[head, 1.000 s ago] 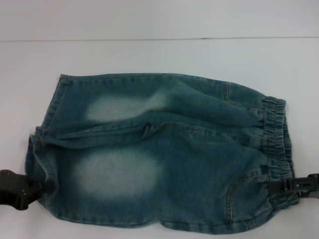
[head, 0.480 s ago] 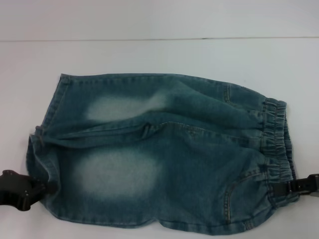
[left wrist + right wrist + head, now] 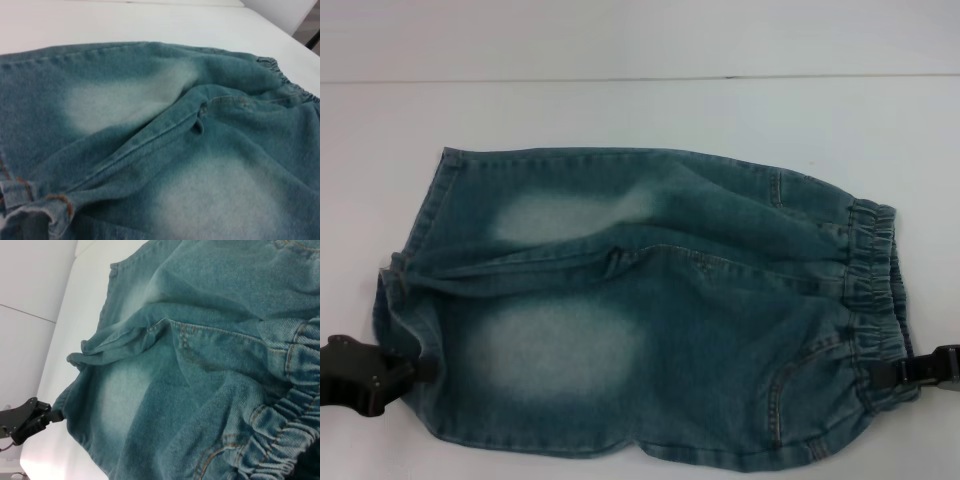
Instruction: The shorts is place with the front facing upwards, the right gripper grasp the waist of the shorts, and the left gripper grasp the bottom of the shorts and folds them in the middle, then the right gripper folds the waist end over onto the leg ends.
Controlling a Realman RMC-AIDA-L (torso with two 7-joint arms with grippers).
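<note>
Since the earlier frame the near hem has hardly moved, both tools staying at about the same height. Shorts lie flat on the worktop; left tool pinches the leg hem, right tool the waistband. Uneven lifting could pull denim free of either shallow pinch.

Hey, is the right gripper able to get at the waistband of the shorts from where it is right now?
Probably yes. The right gripper is already at the near end of the waistband of the shorts, apparently touching it, with nothing between them.

Both grippers' jaws are in view at the edges of the shorts.
</note>
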